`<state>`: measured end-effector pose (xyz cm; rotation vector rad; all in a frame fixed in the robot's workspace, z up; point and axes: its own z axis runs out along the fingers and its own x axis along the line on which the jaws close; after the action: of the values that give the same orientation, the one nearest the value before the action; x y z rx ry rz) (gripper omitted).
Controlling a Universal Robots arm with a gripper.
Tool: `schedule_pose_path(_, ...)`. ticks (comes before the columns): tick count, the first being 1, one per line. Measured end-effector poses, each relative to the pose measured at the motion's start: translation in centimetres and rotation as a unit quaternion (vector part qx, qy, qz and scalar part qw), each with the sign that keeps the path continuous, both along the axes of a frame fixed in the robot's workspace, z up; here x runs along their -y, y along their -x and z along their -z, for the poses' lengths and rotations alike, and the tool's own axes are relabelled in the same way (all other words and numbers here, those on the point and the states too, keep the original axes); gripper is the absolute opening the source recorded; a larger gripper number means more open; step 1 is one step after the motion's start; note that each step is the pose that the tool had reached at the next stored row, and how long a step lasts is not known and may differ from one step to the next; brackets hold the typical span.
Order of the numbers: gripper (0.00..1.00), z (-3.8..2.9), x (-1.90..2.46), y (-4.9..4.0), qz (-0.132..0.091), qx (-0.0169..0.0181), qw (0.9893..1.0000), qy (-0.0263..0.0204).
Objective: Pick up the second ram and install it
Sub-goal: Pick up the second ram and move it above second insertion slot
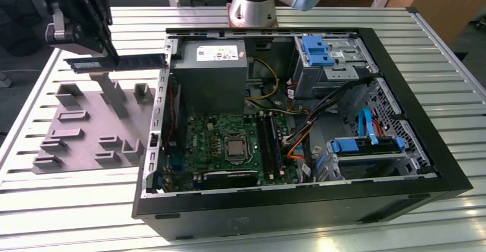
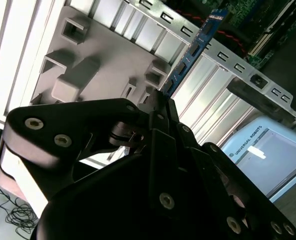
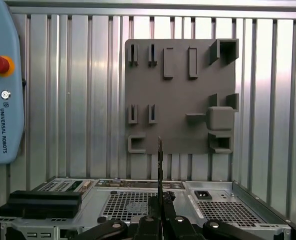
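Dark blue-green, thin and stiff, the ram [image 1: 140, 60] looks light but brittle, best pinched across its flat faces, as the hand [image 1: 114, 57] now clamps it, level in mid-air above the grey holder [image 1: 83, 132], just beside the open case [image 1: 304, 212].

The ram [image 1: 140, 60] is thin and dark; it hangs level in the pincer [image 1: 112, 57].

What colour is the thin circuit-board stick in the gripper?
The stick is dark blue; the second wrist view shows it best.
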<state>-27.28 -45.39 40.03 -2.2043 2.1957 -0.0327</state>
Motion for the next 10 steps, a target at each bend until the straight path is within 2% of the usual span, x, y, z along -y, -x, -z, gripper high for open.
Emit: schedule_pose_path(10, 0.14, 0.00, 0.00, -1.84, 0.000, 0.0000, 1.0000, 0.0000)
